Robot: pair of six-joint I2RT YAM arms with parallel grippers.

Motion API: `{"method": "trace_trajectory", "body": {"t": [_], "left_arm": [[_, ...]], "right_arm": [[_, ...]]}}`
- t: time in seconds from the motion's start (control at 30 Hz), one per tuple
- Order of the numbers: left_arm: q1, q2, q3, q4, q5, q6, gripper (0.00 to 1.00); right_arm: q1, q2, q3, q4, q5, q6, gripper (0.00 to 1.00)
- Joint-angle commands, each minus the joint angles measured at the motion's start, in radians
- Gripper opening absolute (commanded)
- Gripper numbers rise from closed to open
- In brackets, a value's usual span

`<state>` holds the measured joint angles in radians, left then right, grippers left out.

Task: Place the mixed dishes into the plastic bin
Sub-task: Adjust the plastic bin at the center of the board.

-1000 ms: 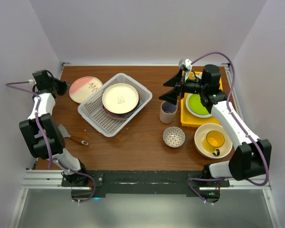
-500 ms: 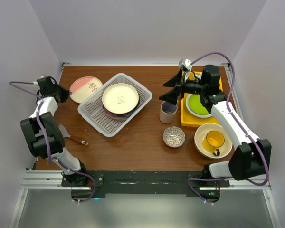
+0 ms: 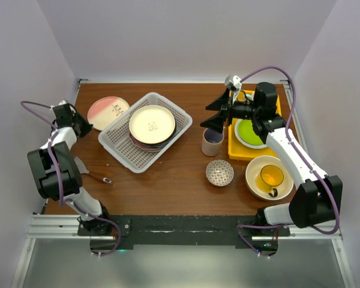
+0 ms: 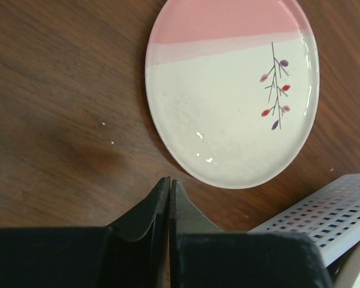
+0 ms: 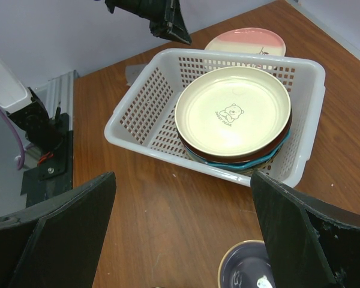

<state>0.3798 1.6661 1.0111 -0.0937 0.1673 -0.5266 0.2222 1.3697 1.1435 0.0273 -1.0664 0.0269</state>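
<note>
Found the white rectangular plastic bin with lattice sides (image 3: 117, 143) set askew on the brown wooden table (image 3: 180, 186), left of centre. Counted no exact number in the stack of plates inside it, but saw it topped by a round cream plate with a small bear drawing (image 3: 152, 123), with a dark reddish rim and a blue rim showing beneath. Saw the round pink-and-cream plate with a sprig motif (image 3: 107, 112) lying flat on the table just beside the bin's far-left wall, outside it. Found the left gripper (image 3: 80, 123) low at that plate's near-left rim, fingers pressed together with nothing between them, tips just short of the rim; could not tell whether touching. Found the right gripper (image 3: 215, 115) spread wide and empty, held in the air close by the beige cylindrical mug with a dark inside (image 3: 213, 142), the mug standing upright on bare table to the right of the bin. Noted a flat yellow tray (image 3: 235, 151) beside the mug, holding a white bowl with a green inside (image 3: 249, 132). Saw the small round patterned bowl (image 3: 219, 173) alone nearer the arms, and just right of it the large cream bowl (image 3: 254, 170) with a yellow mug (image 3: 272, 177) sitting in it.
</note>
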Motion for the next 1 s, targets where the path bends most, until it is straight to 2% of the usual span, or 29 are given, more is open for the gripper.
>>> {"method": "trace_trajectory", "body": {"t": [0.0, 0.73, 0.97], "left_arm": [[-0.032, -0.043, 0.023, -0.024, -0.061, 0.089, 0.06], [-0.096, 0.017, 0.034, -0.123, 0.033, 0.162, 0.03], [-0.160, -0.095, -0.069, -0.113, 0.126, 0.119, 0.02]], "right_arm": [[0.005, -0.014, -0.001, 0.039, -0.018, 0.004, 0.98], [0.005, -0.027, -0.002, 0.042, -0.030, 0.007, 0.98], [0.005, -0.024, -0.002, 0.042, -0.032, 0.007, 0.98]]}}
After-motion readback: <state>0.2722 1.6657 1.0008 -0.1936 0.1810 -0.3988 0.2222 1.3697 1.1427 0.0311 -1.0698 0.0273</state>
